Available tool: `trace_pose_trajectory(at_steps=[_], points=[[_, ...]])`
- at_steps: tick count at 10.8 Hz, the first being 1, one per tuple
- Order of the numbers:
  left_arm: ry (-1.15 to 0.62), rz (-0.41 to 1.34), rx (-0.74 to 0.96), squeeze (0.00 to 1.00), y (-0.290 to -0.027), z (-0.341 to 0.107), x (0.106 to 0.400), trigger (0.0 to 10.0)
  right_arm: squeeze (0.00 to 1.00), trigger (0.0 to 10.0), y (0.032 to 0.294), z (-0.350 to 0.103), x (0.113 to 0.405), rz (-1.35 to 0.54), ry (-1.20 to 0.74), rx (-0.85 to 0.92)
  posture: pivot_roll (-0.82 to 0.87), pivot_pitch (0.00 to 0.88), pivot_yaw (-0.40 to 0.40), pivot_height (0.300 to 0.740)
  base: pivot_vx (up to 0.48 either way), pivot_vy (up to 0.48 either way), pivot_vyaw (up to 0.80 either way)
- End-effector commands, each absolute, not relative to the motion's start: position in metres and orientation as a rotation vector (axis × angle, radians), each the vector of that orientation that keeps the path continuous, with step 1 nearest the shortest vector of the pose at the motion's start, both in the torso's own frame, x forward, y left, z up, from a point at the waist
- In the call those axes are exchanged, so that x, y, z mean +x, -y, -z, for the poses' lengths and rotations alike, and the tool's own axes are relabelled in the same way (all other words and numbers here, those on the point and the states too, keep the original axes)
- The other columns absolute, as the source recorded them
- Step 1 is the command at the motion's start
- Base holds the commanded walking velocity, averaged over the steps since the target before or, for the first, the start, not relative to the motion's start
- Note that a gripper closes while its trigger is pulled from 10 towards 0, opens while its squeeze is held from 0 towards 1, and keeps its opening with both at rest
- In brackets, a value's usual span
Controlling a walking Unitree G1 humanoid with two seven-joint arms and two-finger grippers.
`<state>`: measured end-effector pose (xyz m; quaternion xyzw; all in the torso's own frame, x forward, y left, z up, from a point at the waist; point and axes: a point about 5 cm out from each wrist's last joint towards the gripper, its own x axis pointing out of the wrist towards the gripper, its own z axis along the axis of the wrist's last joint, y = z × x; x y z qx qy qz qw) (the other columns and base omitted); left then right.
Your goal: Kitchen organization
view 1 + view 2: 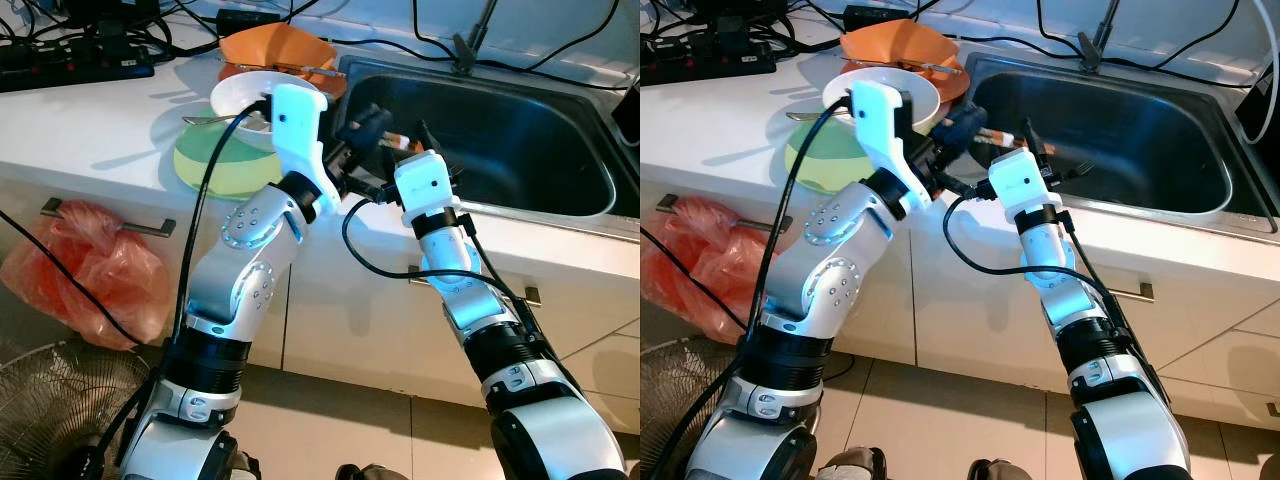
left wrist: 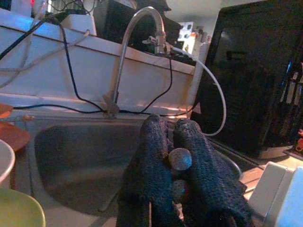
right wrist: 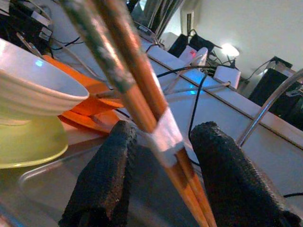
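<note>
A: So where do things stand with the chopsticks?

B: Both arms meet at the near left corner of the sink. The left hand is pressed together on the round butt ends of the pair, pinching them. The right hand is spread, one finger either side of the sticks at their white band, not touching them as far as I can see.

A: A handover, then?

B: That's my guess, from left to right, though it may be the other way. The sticks lie over the sink's edge, beside the stacked dishes on the bench: a white bowl on a yellow-green plate, with an orange dish behind.

A: What could go wrong?

B: Mostly timing. If the left hand lets go before the right has closed, the pair drops into the basin or onto the floor. Two thin round sticks also tend to scissor apart when squeezed off-centre, so the right hand might catch one and lose the other.

A: Anything nearby at risk?

B: The far tips point away from the bowl, down to the right in the right wrist view. A swing of either arm could knock the stack, and the black cables on the arms hang close to the bench edge, where they could snag
</note>
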<state>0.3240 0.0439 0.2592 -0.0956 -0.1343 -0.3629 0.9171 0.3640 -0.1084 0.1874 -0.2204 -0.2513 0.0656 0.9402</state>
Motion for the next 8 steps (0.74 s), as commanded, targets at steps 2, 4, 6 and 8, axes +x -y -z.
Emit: trace_pose_trajectory(at_steps=[2, 4, 6, 8], points=[[0.28, 0.772, -0.169, 0.0, -0.0409, -0.2607, 0.3201, 10.0, 0.0, 2.0, 0.1104, -0.1916, 0.366, -0.121, 0.528, -0.451, 0.1, 0.079, -0.053, 0.74, 0.0, 0.0, 0.0], [0.29, 0.761, -0.163, 0.0, -0.0422, -0.2627, 0.3207, 10.0, 0.0, 0.0, 0.11, -0.1909, 0.366, -0.124, 0.528, -0.453, 0.1, 0.079, -0.052, 0.74, 0.0, 0.0, 0.0], [0.306, 0.74, -0.155, 0.0, -0.044, -0.2644, 0.3216, 10.0, 0.0, 0.0, 0.1104, -0.1894, 0.3659, -0.125, 0.524, -0.454, 0.1, 0.083, -0.053, 0.74, 0.0, 0.0, 0.0], [0.316, 0.725, -0.16, 0.0, -0.0459, -0.2663, 0.3225, 10.0, 0.0, 0.0, 0.1102, -0.1889, 0.3661, -0.128, 0.52, -0.454, 0.1, 0.086, -0.055, 0.74, 0.0, 0.0, 0.0]])
